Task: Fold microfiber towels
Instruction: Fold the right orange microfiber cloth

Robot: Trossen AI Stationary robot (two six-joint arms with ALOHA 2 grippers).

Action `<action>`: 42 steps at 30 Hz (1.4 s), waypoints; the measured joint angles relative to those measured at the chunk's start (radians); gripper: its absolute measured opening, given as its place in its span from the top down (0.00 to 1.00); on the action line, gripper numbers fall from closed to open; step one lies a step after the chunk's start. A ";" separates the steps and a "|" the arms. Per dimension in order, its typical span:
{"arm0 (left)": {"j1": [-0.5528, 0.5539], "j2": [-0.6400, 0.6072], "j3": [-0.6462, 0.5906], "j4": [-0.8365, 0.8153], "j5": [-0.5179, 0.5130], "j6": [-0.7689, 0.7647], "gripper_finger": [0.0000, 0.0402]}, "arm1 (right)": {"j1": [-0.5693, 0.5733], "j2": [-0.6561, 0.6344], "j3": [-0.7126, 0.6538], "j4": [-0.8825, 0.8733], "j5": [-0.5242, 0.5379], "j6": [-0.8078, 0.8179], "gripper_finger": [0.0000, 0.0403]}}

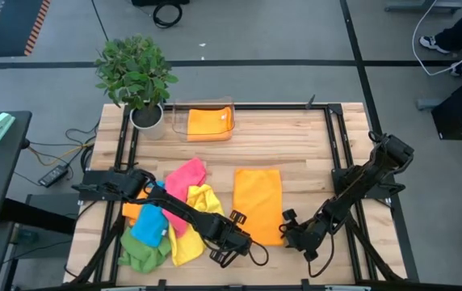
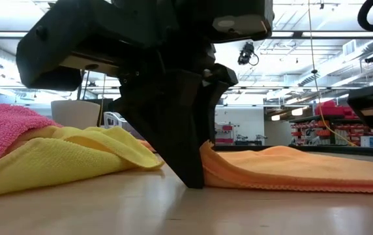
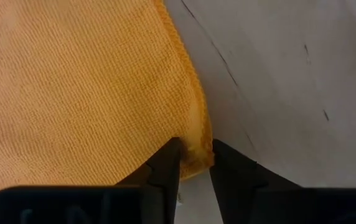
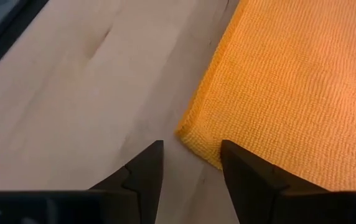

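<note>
Beside the clear tray [image 1: 178, 121], which already holds one folded orange cloth [image 1: 208, 123], the orange towel [image 1: 258, 202] I am working on lies flat on the table [image 1: 312, 153], unfolded in a single layer running away from the tray toward my near edge. My left gripper [image 3: 195, 163] is at that towel's near corner on the pile's side, its fingers [image 3: 165, 163] closing around the hem so the edge sits between them. My right gripper [image 4: 190, 158] hovers at the other near corner, fingers [image 4: 145, 167] spread with bare wood between them and the corner just ahead, not yet touched. I judge this towel to be not yet started: no fold is in, and it needs at least one fold before joining the one in the tray. Farther from the tray, the heap of pink [image 1: 184, 178], yellow [image 1: 201, 200], blue [image 1: 149, 225] and green [image 1: 140, 252] cloths lies crumpled and untouched, so most of the job remains.
</note>
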 joint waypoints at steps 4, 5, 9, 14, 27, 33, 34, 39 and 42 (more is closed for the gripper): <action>0.000 0.002 -0.001 0.001 0.001 0.000 0.82 | 0.000 0.013 0.000 0.021 0.002 0.011 0.62; 0.000 0.002 -0.001 0.002 0.001 0.000 0.83 | 0.000 0.021 0.000 0.027 0.004 0.018 0.64; -0.001 0.002 -0.002 0.003 0.002 0.000 0.89 | 0.000 0.064 0.005 0.070 0.018 0.065 0.72; 0.000 -0.005 -0.002 0.020 0.004 -0.085 0.97 | 0.000 0.041 0.003 0.064 0.016 0.143 0.93; -0.006 -0.139 -0.006 0.135 0.259 -0.525 0.97 | 0.083 -0.216 0.000 0.048 -0.114 0.670 0.99; 0.012 -0.187 -0.004 0.131 0.215 -0.628 0.98 | 0.175 -0.319 0.001 -0.031 0.192 0.867 0.99; 0.027 -0.185 -0.007 0.110 0.195 -0.635 0.98 | 0.171 -0.329 0.001 -0.083 0.243 0.908 0.99; 0.140 -0.157 -0.004 0.027 0.139 -0.627 0.98 | 0.081 -0.346 0.000 -0.413 0.291 1.155 0.99; 0.191 -0.126 -0.007 0.009 0.140 -0.616 0.98 | 0.032 -0.335 0.000 -0.472 0.262 1.163 0.99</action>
